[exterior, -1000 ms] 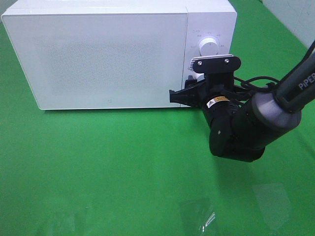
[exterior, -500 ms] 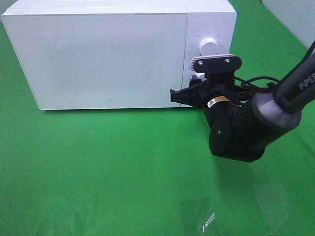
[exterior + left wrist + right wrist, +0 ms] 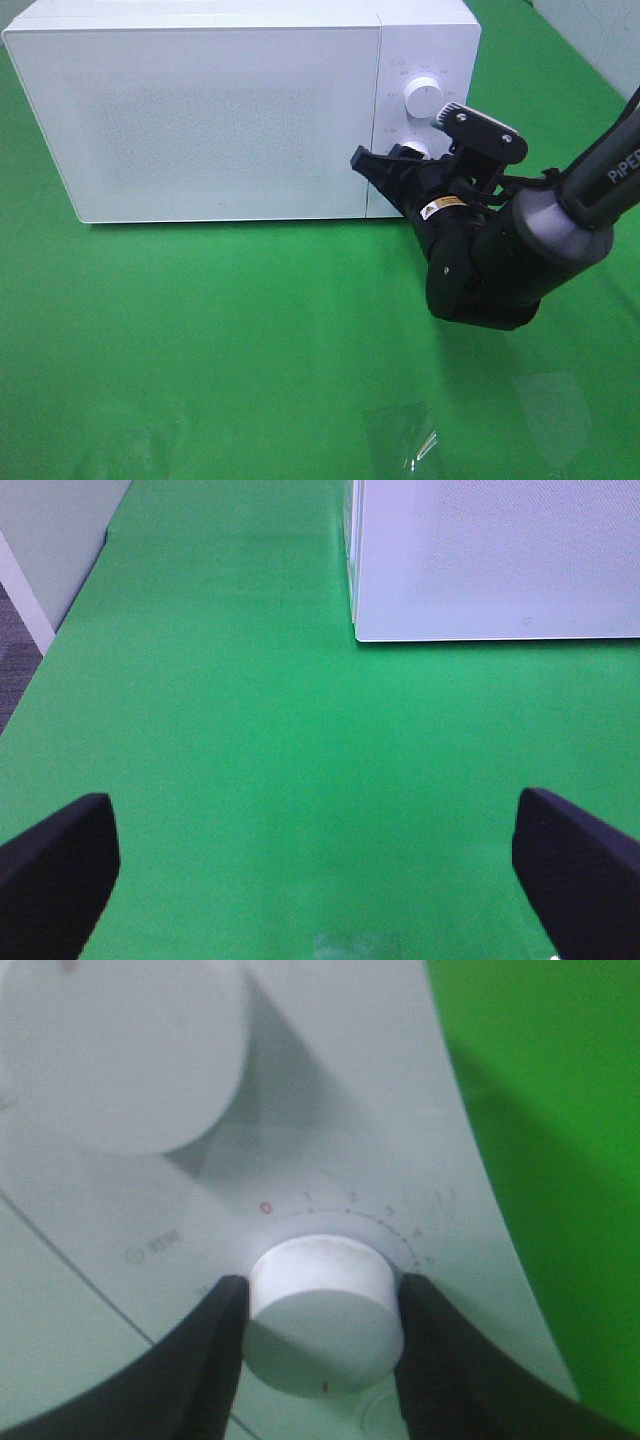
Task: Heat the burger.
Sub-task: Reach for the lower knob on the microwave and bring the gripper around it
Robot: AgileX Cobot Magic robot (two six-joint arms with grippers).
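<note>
A bench covered in plain green cloth fills the scene, with a pale wall just showing at its far edge. Nearest the front, the left gripper hangs over bare green cloth with its black fingers spread wide apart and nothing between them – it looks parked, with no part in the step in hand. Further in, the dark right arm reaches toward the control panel of a white box-shaped microwave oven standing at the back of the bench. The right gripper is clamped on the white round lower dial, one black finger pressed to each side of it, below a printed scale that starts at a red zero. Just above sits the larger white upper dial, untouched. The frosted white door is shut flush. The burger shows in no view; my guess is that it lies inside behind that door, though the frosted panel hides whatever is there. If so, loading and closing are done and the task is near its end – what remains is to turn the gripped dial to start the heating. How far the dial is already turned I cannot tell.
</note>
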